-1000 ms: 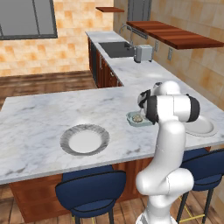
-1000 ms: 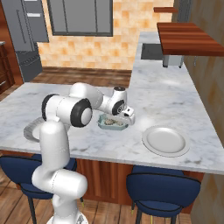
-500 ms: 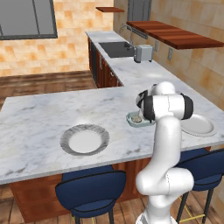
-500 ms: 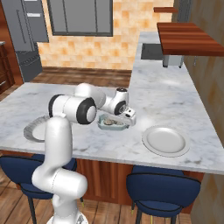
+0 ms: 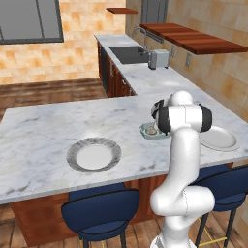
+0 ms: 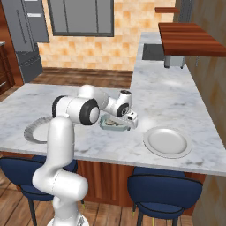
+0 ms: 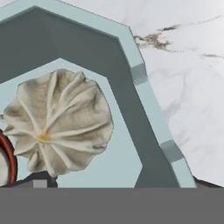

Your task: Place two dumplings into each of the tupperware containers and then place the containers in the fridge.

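A pale blue-green tupperware container (image 5: 151,131) (image 6: 111,124) sits on the marble island near its right end. One beige dumpling (image 7: 61,122) with a folded top lies on its floor, also seen as a small lump, the dumpling (image 5: 152,130). My gripper (image 6: 129,123) hangs low over the container's right side, pointing down into it. In the hand view the gripper (image 7: 124,183) is open, its dark tips set wide apart, the left one beside the dumpling, nothing clamped. The container's rim (image 7: 136,65) runs across that view. The fridge (image 6: 26,39) stands far off at the back left.
A round grey plate (image 5: 93,156) lies left of the container and a white plate (image 5: 219,138) (image 6: 167,142) lies to its right. A toaster (image 5: 158,59) and sink (image 5: 127,54) are on the far counter. Blue stools (image 5: 99,213) stand below the island's near edge.
The hand has sunk a little closer to the container. The jaws have stayed wide apart, the container has shifted and turned slightly, and the plates have not moved.
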